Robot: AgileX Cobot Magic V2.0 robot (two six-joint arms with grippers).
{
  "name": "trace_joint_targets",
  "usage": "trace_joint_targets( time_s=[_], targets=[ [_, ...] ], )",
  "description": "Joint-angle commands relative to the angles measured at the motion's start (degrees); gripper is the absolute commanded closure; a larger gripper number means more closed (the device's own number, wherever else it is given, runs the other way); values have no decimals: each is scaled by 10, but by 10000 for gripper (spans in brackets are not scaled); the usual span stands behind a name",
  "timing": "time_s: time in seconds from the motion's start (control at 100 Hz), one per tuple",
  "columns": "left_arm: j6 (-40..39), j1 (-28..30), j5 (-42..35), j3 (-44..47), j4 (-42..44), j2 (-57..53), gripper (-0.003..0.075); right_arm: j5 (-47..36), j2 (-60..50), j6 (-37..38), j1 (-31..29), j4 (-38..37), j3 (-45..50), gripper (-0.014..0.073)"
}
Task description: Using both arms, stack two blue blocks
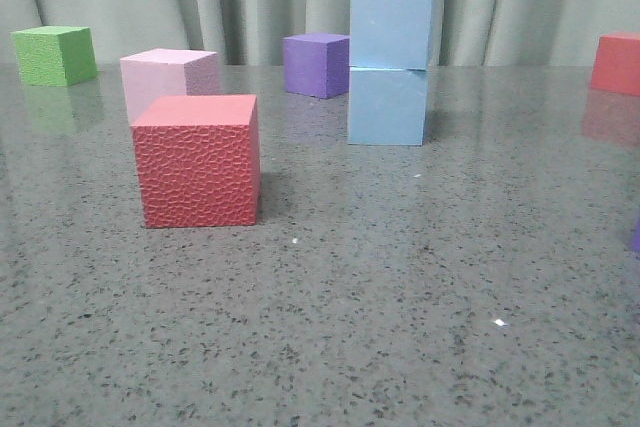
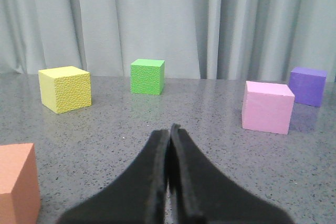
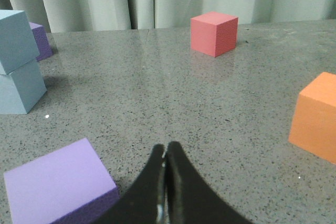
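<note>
Two pale blue blocks stand stacked at the back middle of the table: the upper blue block [image 1: 393, 24] rests squarely on the lower blue block [image 1: 388, 106]. The stack also shows at the edge of the right wrist view, upper block [image 3: 16, 40] on lower block [image 3: 20, 88]. No gripper shows in the front view. My left gripper [image 2: 170, 129] is shut and empty, low over the table, away from the stack. My right gripper [image 3: 166, 148] is shut and empty, apart from the stack.
A red cube [image 1: 198, 159] stands front left, a pink cube [image 1: 170, 79] behind it, a green cube [image 1: 54, 55] far left, a dark purple cube [image 1: 316, 64] beside the stack, a red cube [image 1: 616, 63] far right. Yellow [image 2: 65, 88], orange [image 3: 316, 116] and lilac [image 3: 55, 182] cubes lie near the grippers.
</note>
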Motion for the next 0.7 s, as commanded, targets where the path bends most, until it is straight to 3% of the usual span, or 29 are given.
trace_joint_targets(
  time_s=[0.0, 0.36, 0.69],
  targets=[
    [0, 2, -49, 24, -4, -18, 739, -71, -14, -3, 2, 1, 6, 715],
    [0, 2, -49, 24, -4, -18, 739, -102, -65, -3, 42, 0, 66, 715],
    [0, 2, -49, 24, -4, -18, 739, -206, -65, -3, 42, 0, 101, 715]
  ],
)
